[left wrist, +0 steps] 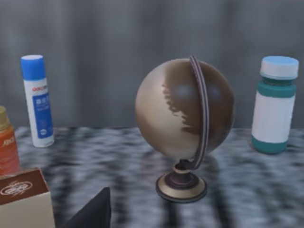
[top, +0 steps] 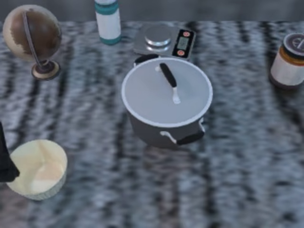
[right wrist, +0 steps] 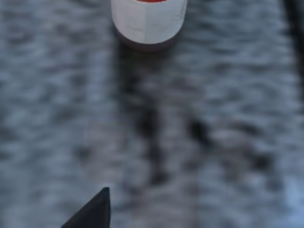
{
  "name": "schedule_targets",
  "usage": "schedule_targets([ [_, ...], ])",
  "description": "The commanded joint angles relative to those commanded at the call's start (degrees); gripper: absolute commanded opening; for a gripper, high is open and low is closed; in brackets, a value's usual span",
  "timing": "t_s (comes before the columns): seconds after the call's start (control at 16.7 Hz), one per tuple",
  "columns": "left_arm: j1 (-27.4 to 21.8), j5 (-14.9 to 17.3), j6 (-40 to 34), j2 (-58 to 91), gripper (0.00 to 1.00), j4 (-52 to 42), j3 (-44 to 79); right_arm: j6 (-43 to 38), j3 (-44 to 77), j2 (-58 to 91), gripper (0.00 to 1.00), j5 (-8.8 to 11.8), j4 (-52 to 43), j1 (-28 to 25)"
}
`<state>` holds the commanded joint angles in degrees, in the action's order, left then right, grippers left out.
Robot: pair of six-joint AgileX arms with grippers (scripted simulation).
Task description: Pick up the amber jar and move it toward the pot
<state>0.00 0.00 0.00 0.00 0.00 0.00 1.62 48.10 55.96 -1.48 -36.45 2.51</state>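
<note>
The amber jar (top: pixel 288 60), with a dark lid and a white label, stands upright at the table's far right edge. The large grey pot (top: pixel 166 99), under a flat lid with a black-and-white bar handle, sits in the middle of the table. In the right wrist view the jar's lower body (right wrist: pixel 148 23) stands some way ahead of my right gripper (right wrist: pixel 97 213), apart from it; that arm is out of the top view. My left gripper (top: pixel 5 164) is parked at the left edge beside the bowl, and a dark part of it (left wrist: pixel 95 213) shows in its wrist view.
A globe (top: pixel 32 35) stands at the back left, a white bottle with teal bands (top: pixel 108 21) and a kitchen scale (top: pixel 164 40) behind the pot. A cream bowl (top: pixel 38 168) sits front left. The left wrist view also shows a blue-capped bottle (left wrist: pixel 37 102) and a box (left wrist: pixel 23 199).
</note>
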Motion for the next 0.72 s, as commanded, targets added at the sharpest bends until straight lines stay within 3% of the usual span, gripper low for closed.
schedule_targets([
  [0.72,0.0,0.0,0.0,0.0,1.00,0.0,0.0,4.4,68.6,65.8,1.00,1.5,-32.3,-1.0],
])
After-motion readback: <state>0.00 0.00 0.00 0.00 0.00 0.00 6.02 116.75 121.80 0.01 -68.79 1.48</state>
